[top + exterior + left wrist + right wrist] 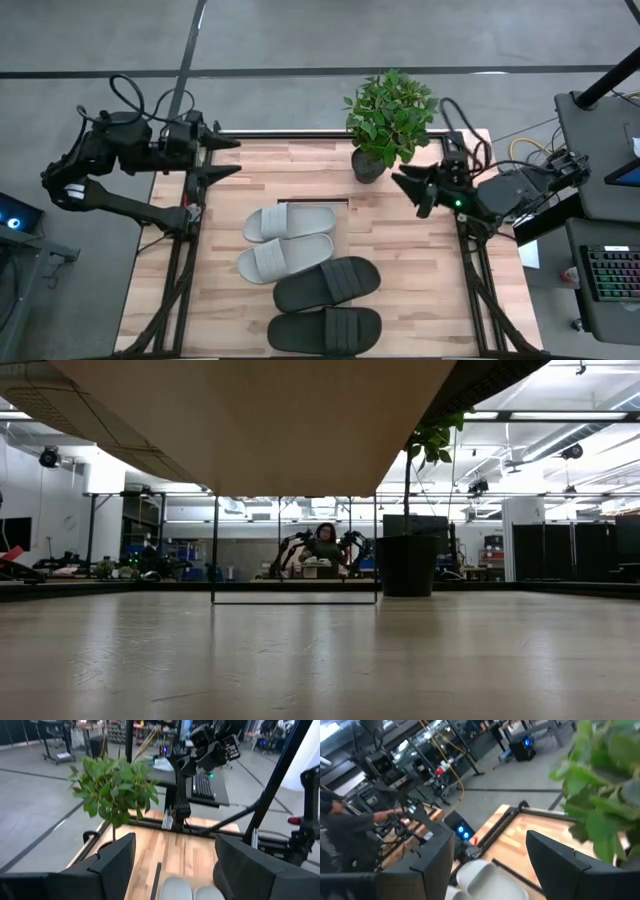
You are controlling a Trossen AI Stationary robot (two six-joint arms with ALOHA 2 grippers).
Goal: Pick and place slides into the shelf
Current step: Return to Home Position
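Four slides lie sole down in a row down the middle of the table: two pale grey ones (290, 222) (285, 258) and two black ones (328, 283) (325, 328). They lie over the shelf, whose thin black end bar (314, 202) shows just beyond the farthest grey slide. In the low view the shelf is a pale panel overhead (260, 420). My left gripper (225, 157) (175, 870) hangs open above the table's far left corner. My right gripper (412, 192) (490, 865) hangs open above the right side, beside the plant. Neither touches anything.
A potted plant (388, 118) stands at the table's far edge, right of centre, close to my right gripper; its pot (405, 565) shows in the low view. Black arm frames run along both table sides. A person (322, 550) sits beyond the far edge.
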